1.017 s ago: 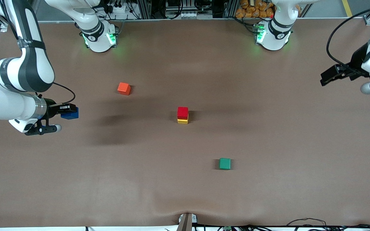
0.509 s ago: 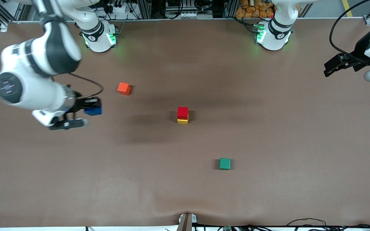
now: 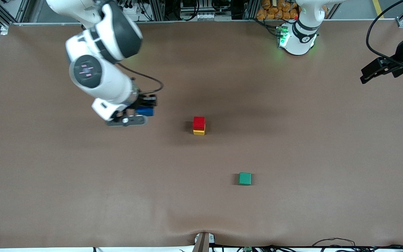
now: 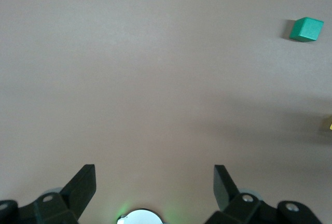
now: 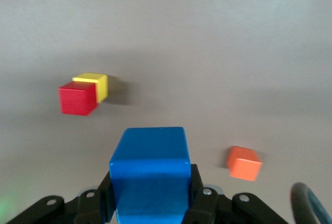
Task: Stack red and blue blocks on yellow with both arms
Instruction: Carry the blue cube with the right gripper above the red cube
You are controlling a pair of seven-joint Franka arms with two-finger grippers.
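Right gripper: clenched on the blue block, showing in the upper left of the front view, up in the air over bare table – short of the stack

Blue block: sitting square between the dark fingers in the right wrist view, its top face uncovered

Red block: resting on the yellow block at the centre of the front view; only a thin yellow strip is showing under it

Left gripper: released, jaws standing wide and holding nothing, at the upper right edge of the front view; this arm is waiting

Orange-red cube: lying on the table, showing in the lower right of the right wrist view, well apart from the stack

Green cube: lying in the lower centre of the front view, nearer the front camera than the stack

Risk, approach: if the block is coming in too low, its edge is likely to be clipping the red block and shoving it off the yellow

Risk, placement: an off-centre or tilted release is likely to leave blue overhanging – the footprint is no bigger than the block itself, so the tower could be toppling

Risk, release: fingers opening beside the red block could be brushing it as they spread
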